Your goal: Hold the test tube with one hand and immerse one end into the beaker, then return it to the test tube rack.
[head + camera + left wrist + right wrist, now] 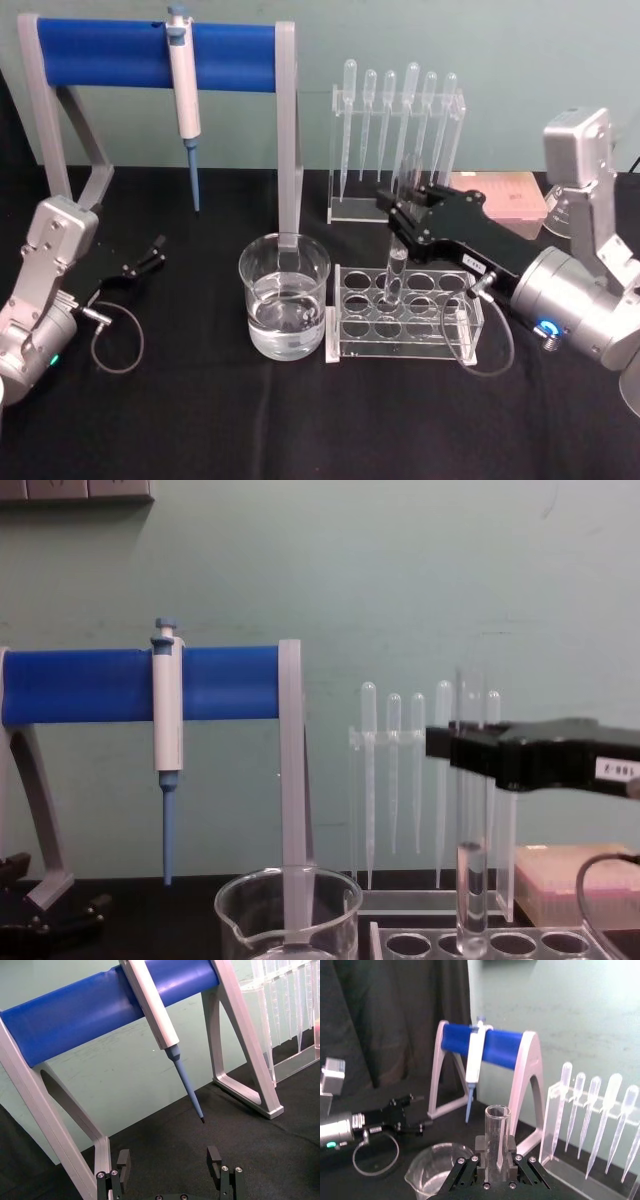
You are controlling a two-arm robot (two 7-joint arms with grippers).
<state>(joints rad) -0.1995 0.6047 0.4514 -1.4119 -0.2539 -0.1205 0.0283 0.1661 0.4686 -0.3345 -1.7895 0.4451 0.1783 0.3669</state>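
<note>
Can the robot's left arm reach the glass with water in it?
Probably yes. The left tool is open, with only bare table between it and the beaker. The right tool holds the test tube at the rack, on the beaker's other side.

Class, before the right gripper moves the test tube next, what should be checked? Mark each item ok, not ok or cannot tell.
1. Right gripper shut on the test tube: ok.
2. Test tube upright: ok.
3. Tube's lower end clear of the test tube rack: cannot tell; its tip sits level with the holes.
4. Beaker upright beside the rack, with liquid inside: ok.
5. Left gripper open and parked well away from the beaker: ok.
</note>
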